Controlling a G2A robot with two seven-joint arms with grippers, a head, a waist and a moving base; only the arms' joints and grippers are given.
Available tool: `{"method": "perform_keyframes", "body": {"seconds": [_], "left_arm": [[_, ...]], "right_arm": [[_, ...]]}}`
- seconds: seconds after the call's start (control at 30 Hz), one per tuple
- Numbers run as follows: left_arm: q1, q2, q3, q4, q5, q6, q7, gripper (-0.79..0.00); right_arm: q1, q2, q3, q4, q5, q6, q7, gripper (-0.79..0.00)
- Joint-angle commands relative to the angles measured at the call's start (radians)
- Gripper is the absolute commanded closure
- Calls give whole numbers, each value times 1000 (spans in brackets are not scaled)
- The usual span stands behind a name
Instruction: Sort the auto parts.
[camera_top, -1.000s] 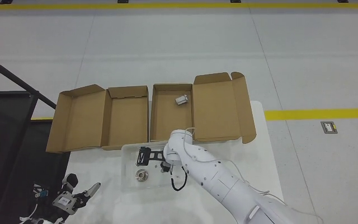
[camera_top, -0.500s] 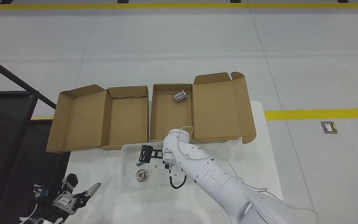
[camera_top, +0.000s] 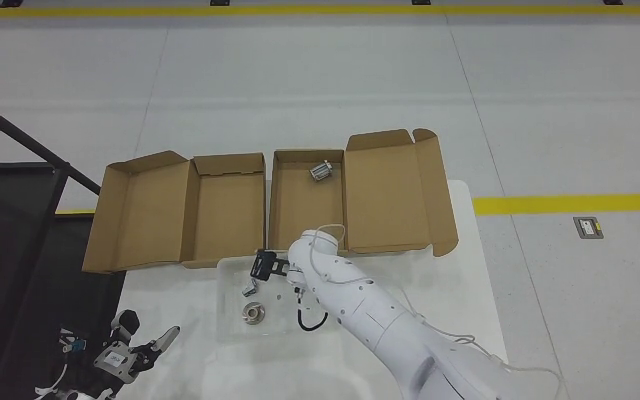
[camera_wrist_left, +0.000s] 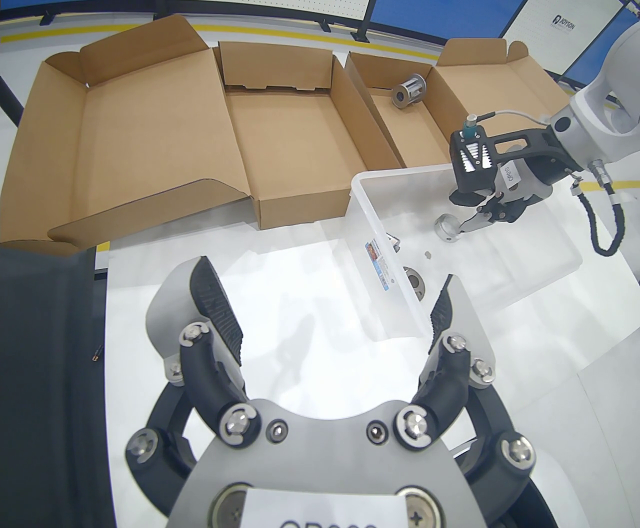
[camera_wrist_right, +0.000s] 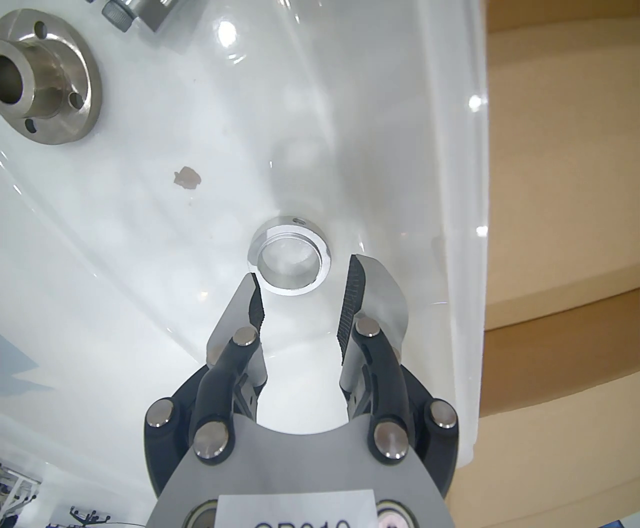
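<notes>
In the top view, two open cardboard boxes stand side by side, the left box (camera_top: 228, 205) and the right box (camera_top: 305, 215), and a clear bin (camera_top: 224, 300) lies on the table just at 6 o'clock from them. A small metal pulley (camera_top: 320, 171) rests in the right box, near its 12 o'clock end. The right gripper (camera_top: 254, 283) is down inside the bin, at a silver ring (camera_top: 247, 291), and a flanged hub (camera_top: 252, 313) lies at about 8 o'clock from that ring. The left gripper (camera_top: 150, 326) is at about 8 o'clock from the bin, well apart from it, over the table edge. In the left wrist view, the left pincer is spread wide and holds nothing, with bare table between its fingers; a small bolt (camera_wrist_left: 395, 241) lies in the bin near the wall, beside the hub. In the right wrist view, the right pincer is partly open, a little wider than the ring, and the ring lies flat on the bin floor with its near edge between the two fingertips, not clamped. A small brown crumb (camera_wrist_right: 186, 177) lies between the ring and the hub.
</notes>
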Motion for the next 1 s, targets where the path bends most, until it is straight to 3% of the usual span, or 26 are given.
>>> {"method": "perform_keyframes", "body": {"seconds": [0.0,0.37,0.97], "left_arm": [[0,0,0,0,0,0,0,-785],[0,0,0,0,0,0,0,-785],[0,0,0,0,0,0,0,-785]], "right_arm": [[5,-6,6,20,13,10,-6,-360],[25,-40,30,103,58,77,-5,-280],[39,-75,48,199,71,181,-59,-265]]}}
